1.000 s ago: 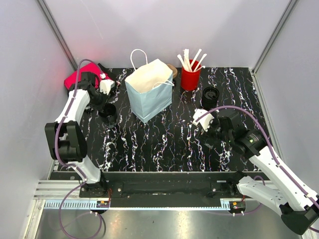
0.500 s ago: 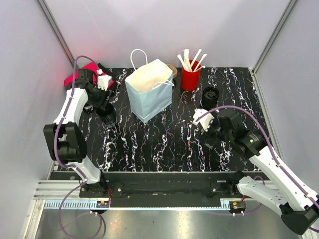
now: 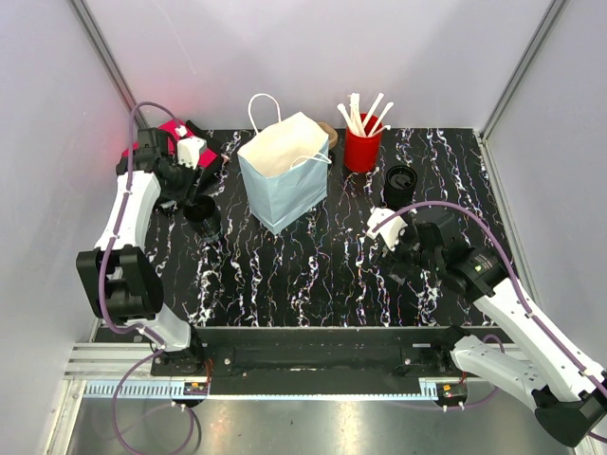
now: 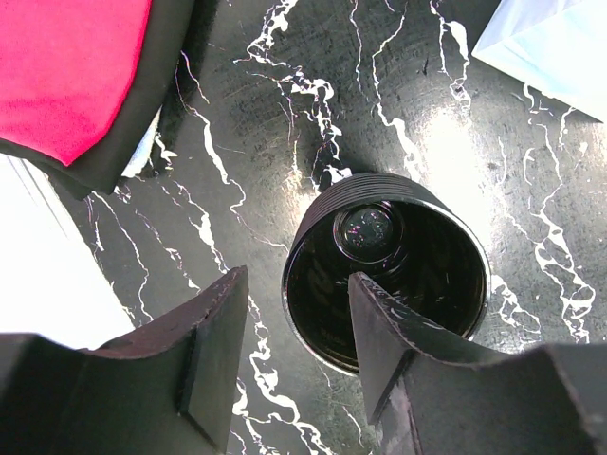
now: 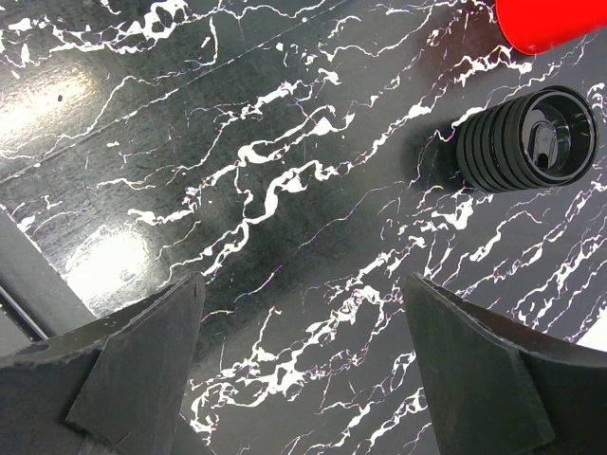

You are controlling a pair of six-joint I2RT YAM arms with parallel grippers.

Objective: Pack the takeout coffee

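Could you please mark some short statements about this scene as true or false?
1. The takeout coffee is inside the paper bag. False: it stands on the table, to the right of the bag.
2. The right arm's fingers are open and hold nothing. True.
3. The black cup at the left arm's fingers has a lid. False: it is lidless.
4. The red cup holds stirrers. True.

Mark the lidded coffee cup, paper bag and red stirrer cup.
lidded coffee cup (image 3: 399,179), top external view, on its lid
paper bag (image 3: 285,190), top external view, front face
red cup (image 3: 361,153), top external view, side wall
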